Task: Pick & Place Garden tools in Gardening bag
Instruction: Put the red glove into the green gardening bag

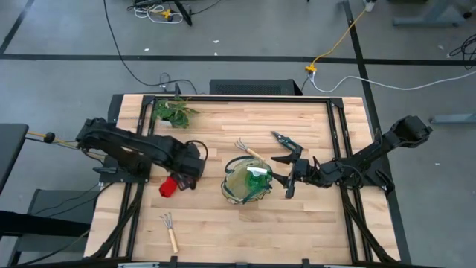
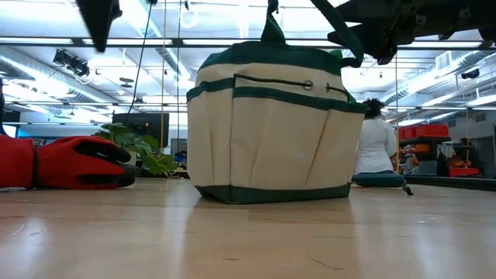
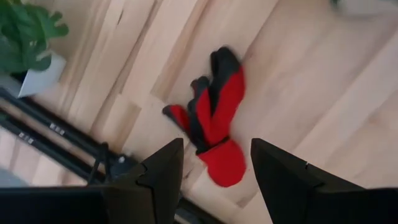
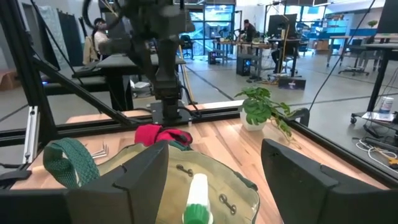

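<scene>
Fingers spread and empty, the left gripper point(image 1: 195, 173) hangs over the red gloves point(image 1: 170, 184), left of the gardening bag point(image 1: 248, 184). The right gripper point(image 1: 288, 179) (also spread) hovers by the bag's right rim near the shears point(image 1: 286, 138). A leafy plant point(image 1: 172, 112) stands far left; one rake point(image 1: 170, 230) lies near.

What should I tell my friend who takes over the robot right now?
Left end effector: open, empty, above the red gloves.
Right end effector: open, empty, at the mouth of the gardening bag.
Done: the green round piece with white handle is in the bag.
Left to do: the red gloves lie on the table left of the bag; one rake lies just behind the bag; the other rake lies near the front edge; the pruning shears lie right of the bag, by the right arm.
The leafy plant stays out.
</scene>
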Motion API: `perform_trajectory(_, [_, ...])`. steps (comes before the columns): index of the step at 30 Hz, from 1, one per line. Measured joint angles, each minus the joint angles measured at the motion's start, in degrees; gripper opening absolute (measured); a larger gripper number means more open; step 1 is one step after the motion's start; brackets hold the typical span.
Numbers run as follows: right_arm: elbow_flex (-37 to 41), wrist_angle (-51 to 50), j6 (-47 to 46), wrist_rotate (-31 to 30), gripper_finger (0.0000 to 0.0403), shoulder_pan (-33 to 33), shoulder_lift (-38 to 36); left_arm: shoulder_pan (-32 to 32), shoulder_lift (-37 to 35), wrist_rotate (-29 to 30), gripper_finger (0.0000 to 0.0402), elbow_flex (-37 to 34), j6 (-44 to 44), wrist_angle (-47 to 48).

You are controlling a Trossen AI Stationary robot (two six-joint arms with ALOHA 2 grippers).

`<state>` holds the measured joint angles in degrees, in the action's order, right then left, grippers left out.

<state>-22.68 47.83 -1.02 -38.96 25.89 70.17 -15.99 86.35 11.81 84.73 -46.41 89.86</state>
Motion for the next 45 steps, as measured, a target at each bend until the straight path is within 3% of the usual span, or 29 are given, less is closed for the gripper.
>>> perform_trajectory(12, [0.0, 0.2, 0.6, 0.0, 0.0258, 0.5, 0.0, 0.7, -2.8, -7.8, 0.0197, -16.0, -2.5, -7.3])
perform_trajectory(24, [0.0, 0.2, 1.5, 0.0, 0.0258, 0.5, 0.0, 0.8, -3.2, -10.0, 0.0197, -23.3, -3.6, -15.9])
perform_trajectory(38, [0.0, 0.1, 1.5, 0.6, 0.0258, 0.5, 0.0, 0.8, -3.2, -11.3, 0.0197, -28.0, -6.2, -16.3])
perform_trajectory(45, [0.0, 0.1, 1.6, 1.0, 0.0258, 0.5, 0.0, -0.2, -3.2, -14.3, 0.0197, -32.7, -11.4, -16.9])
